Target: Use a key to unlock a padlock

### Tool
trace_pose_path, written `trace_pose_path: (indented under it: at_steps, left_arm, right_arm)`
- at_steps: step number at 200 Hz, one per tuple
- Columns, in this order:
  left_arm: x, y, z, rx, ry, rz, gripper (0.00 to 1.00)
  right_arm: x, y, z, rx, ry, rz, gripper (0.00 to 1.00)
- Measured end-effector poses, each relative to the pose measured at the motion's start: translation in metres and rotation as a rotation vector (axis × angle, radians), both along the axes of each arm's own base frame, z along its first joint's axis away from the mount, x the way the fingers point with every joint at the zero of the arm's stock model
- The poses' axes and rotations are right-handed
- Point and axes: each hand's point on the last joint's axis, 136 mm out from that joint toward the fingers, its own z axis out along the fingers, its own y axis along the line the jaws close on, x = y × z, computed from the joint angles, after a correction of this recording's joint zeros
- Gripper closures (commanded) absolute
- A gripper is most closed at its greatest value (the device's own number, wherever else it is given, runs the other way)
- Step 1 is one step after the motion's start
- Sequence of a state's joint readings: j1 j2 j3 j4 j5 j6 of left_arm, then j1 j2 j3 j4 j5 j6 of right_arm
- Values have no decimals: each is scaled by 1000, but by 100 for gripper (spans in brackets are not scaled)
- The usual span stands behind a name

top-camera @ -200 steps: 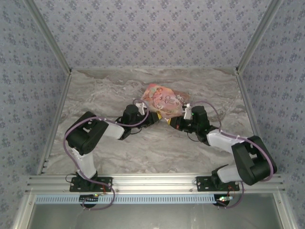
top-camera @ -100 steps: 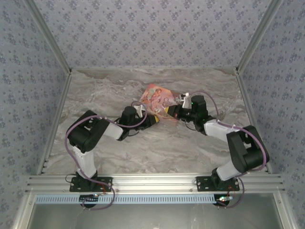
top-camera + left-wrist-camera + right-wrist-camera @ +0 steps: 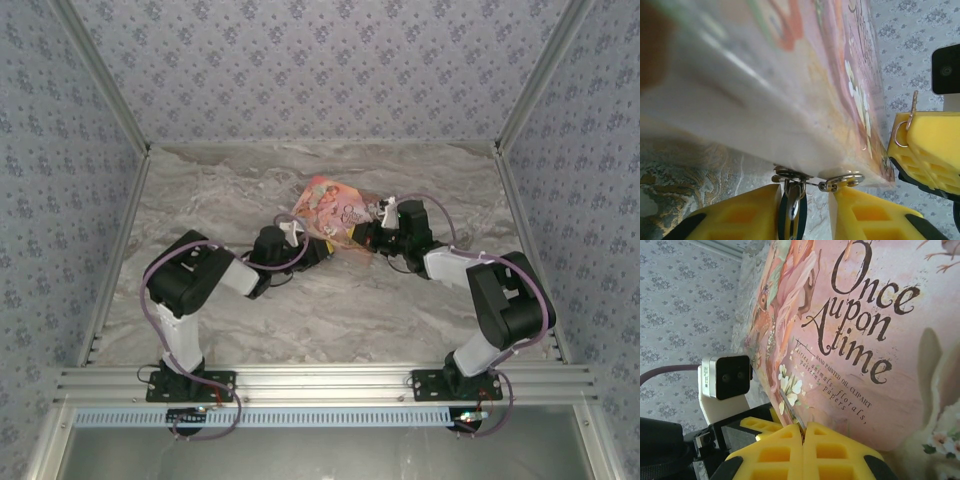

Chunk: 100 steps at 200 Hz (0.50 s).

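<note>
Left wrist view: padlock [image 3: 792, 212] between left fingers [image 3: 740, 217]; key [image 3: 912, 107] pinched in right fingers [image 3: 932, 145].

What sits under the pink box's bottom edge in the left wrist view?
Silvery rings and the dark padlock sit against the lower edge of the pink box, between the fingers of the left gripper. Their fastening to the box is covered.

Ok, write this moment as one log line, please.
left gripper: open around padlock | right gripper: shut on key | padlock: at pink box edge

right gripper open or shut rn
Shut: the right gripper has its yellow fingers meeting with no gap, pinching a thin metal piece by the pink box.
</note>
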<state>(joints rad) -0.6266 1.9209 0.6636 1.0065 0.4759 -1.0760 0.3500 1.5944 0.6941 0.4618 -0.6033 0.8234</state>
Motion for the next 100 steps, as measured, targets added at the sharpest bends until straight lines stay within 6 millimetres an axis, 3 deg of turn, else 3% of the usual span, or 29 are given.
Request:
trace_pose_path:
  at_steps: [100]
  left_arm:
    - [-6, -8, 0, -29, 42, 85, 63]
  right_arm:
    - [0, 2, 0, -4, -20, -16, 100]
